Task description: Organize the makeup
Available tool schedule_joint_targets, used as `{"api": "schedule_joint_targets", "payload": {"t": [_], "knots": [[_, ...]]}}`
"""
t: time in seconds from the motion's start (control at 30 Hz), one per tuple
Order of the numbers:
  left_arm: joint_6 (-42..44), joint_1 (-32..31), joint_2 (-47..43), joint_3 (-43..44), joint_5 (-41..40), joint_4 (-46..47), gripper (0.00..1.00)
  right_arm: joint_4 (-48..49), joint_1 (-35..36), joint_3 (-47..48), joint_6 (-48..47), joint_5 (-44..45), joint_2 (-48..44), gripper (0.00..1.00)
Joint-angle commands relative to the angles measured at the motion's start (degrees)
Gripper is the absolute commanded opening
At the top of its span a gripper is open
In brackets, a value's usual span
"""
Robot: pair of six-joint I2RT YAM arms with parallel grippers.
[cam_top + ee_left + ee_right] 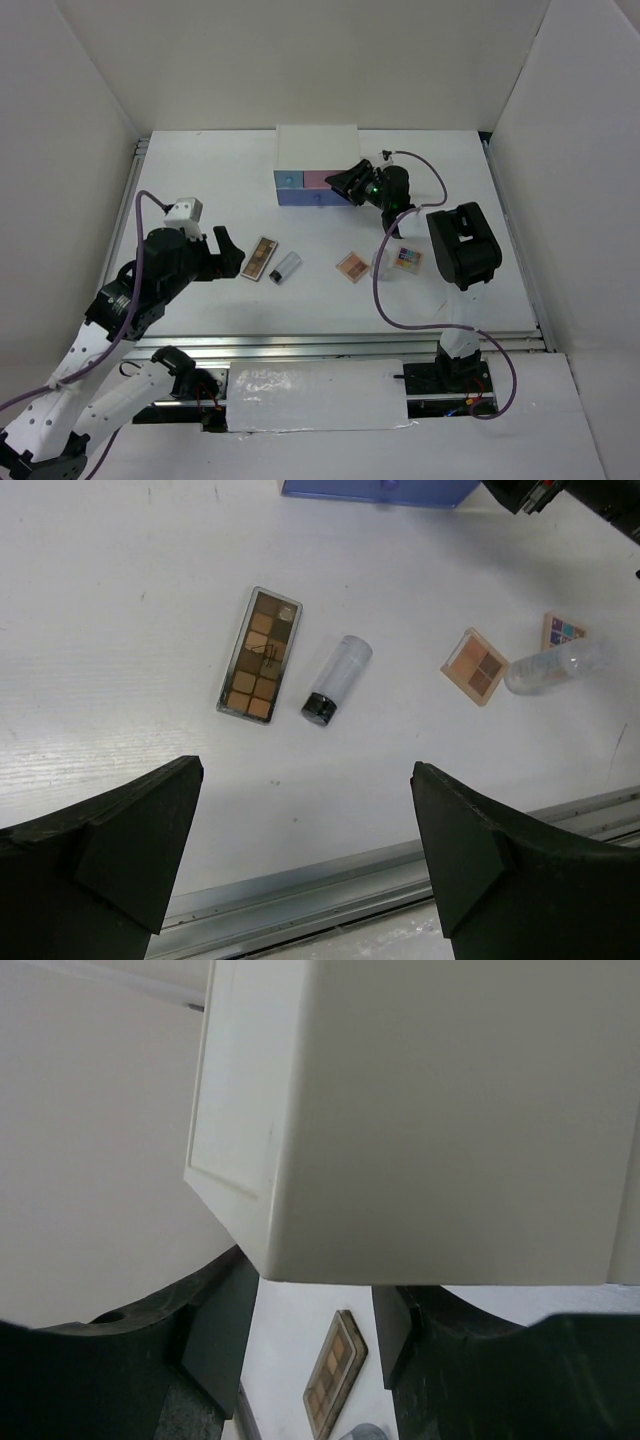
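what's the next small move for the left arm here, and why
Probably ease the left gripper forward and down over the long brown eyeshadow palette. Its jaws stand wide open and empty above the white table, and the palette lies flat just ahead, apart from the clear bottle with a black cap beside it, so there looks to be room to grip it.

A white table (200,190) is taking up the middle of the space, with soft, even light falling on it. Plain white panels are closing it in: a back wall (320,60) is rising behind, while a left wall (60,150) and a right wall (570,180) are standing at the sides. A metal rail (330,343) is running along the near edge. A white box (317,145) with blue and pink drawer fronts is sitting toward the far edge.
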Motion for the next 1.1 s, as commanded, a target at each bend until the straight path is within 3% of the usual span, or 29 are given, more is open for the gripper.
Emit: {"api": "schedule_joint_targets", "payload": {"t": [0.0, 0.2, 0.67, 1.07], "knots": [[3.1, 1.1, 1.7, 0.5, 2.6, 1.2, 0.99, 5.7, 0.7, 1.3, 2.9, 1.4, 1.8, 0.55], [3.8, 1.3, 2.6, 0.1, 4.7, 1.7, 0.99, 4.0, 1.4, 1.8, 3.2, 4.1, 2.2, 0.49], [3.9, 1.3, 1.5, -0.4, 5.6, 2.0, 0.99, 6.2, 2.2, -0.1, 5.0, 7.2, 0.8, 0.24], [3.8, 1.3, 1.2, -0.5, 5.2, 2.0, 0.99, 11.7, 3.0, -8.2, 6.1, 7.9, -4.3, 0.23]]}}
